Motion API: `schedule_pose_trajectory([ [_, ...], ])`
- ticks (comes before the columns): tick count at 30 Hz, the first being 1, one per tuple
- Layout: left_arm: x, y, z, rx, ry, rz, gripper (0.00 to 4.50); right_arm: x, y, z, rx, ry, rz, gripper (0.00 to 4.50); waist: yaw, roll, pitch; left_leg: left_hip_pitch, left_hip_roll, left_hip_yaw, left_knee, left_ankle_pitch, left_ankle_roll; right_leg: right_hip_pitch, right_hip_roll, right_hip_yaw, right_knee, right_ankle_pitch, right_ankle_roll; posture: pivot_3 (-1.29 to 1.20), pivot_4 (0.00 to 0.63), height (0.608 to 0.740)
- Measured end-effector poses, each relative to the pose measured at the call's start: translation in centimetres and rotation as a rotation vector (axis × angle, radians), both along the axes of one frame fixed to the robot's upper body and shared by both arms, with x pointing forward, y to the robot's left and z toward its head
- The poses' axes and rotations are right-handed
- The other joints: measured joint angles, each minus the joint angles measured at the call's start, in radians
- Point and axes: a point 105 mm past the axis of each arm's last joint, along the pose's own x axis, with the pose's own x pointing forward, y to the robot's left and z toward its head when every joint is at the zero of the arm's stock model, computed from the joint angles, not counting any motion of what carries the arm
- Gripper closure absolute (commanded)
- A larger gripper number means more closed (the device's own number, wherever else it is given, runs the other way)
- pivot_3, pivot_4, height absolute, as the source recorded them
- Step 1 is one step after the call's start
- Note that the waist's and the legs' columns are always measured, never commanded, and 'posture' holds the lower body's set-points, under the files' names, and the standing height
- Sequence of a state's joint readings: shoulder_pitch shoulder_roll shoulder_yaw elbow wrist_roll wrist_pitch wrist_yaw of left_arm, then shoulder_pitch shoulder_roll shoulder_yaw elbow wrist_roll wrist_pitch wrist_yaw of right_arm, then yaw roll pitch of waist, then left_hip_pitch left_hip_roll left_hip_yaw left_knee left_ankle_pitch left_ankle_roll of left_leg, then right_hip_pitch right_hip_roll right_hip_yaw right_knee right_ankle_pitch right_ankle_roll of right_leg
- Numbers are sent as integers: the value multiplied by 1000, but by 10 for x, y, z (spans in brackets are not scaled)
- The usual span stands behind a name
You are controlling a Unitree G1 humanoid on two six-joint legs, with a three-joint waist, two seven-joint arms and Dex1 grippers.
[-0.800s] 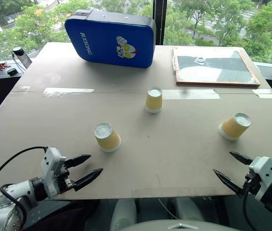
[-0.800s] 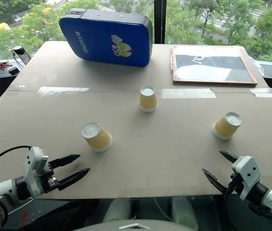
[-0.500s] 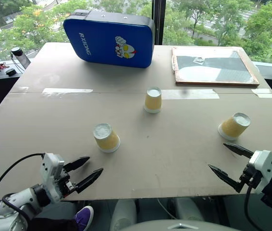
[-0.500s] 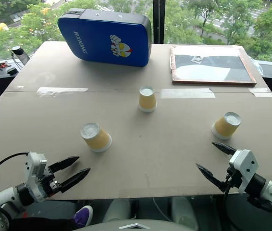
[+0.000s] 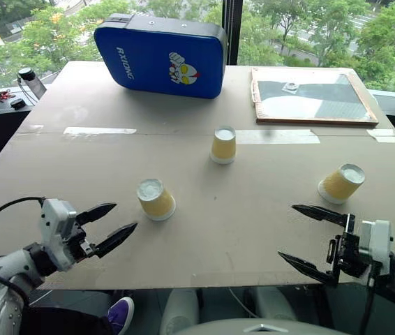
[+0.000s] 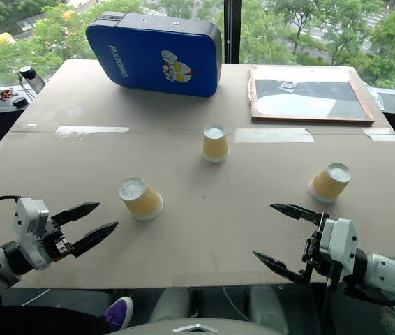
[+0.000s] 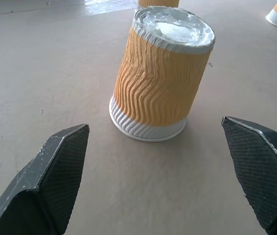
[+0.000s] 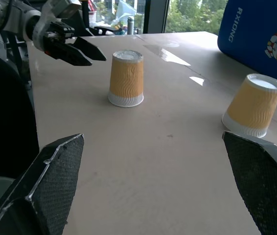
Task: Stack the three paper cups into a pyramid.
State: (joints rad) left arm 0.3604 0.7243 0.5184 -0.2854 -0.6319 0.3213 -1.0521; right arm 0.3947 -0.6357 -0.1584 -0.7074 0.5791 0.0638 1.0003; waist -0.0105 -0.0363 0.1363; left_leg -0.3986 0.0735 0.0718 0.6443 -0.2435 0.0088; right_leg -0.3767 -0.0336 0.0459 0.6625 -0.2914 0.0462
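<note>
Table [image 5: 267,230]: tan board by a window, blue case [image 5: 161,54] at the far edge.
Cups: three, ribbed yellow-tan, white rims, all upside down and unstacked. Left cup [image 5: 155,199] near the front-left, middle cup [image 5: 223,144] at centre, right cup [image 5: 340,183] tilted near the right edge.
Change: right gripper [image 5: 310,236] has swung to point left; left gripper [image 5: 109,224] shifted slightly left.
Grippers: both wide open, empty, at the front edge; left aims at the left cup.

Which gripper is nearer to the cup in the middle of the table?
Right. The right gripper is nearer to the middle cup; the left gripper is farther, beside the left cup.
</note>
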Motion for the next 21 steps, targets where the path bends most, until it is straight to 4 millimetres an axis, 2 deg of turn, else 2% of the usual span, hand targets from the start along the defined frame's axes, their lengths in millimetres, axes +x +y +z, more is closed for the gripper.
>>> schedule_pose_trajectory([
  [1, 3, -2, 4, 12, -5, -35, 47, -2, 4, 6, 3, -15, 48, 0, 0, 0, 0, 0, 0, 0, 0, 0, 0, 0, 0, 0, 0, 0, 0, 0, 150, 740],
  [5, 6, -3, 3, 3, 1, -59, 47, -4, 9, 7, 13, -3, 91, 0, 0, 0, 0, 0, 0, 0, 0, 0, 0, 0, 1, 0, 0, 1, 2, 0, 150, 740],
  [8, 13, -10, 2, -7, -2, -96, 47, -5, 11, 9, 19, -3, 114, 0, 3, 0, 0, 0, 0, 0, 0, 0, 0, 0, 0, -1, 0, 1, 2, 0, 150, 740],
  [13, 36, -20, 4, -11, -34, -119, 47, -9, 14, 7, 22, 21, 107, 0, 6, 0, 0, -1, -1, 0, 0, 0, 0, 0, 1, -1, 0, 2, 3, 0, 150, 740],
  [18, 47, -32, -4, -16, -17, -154, 47, -14, 12, 1, 6, 50, 72, 0, 1, 0, 0, -1, -1, 0, 0, 0, 0, 0, 1, 0, 0, 2, 4, 0, 150, 740],
  [21, 54, -39, -6, -35, -19, -171, 928, -16, 13, 0, -2, 55, 57, 0, 2, 0, 0, -1, -1, 1, 0, 0, 0, 0, 1, 0, 0, 2, 4, 0, 150, 740],
])
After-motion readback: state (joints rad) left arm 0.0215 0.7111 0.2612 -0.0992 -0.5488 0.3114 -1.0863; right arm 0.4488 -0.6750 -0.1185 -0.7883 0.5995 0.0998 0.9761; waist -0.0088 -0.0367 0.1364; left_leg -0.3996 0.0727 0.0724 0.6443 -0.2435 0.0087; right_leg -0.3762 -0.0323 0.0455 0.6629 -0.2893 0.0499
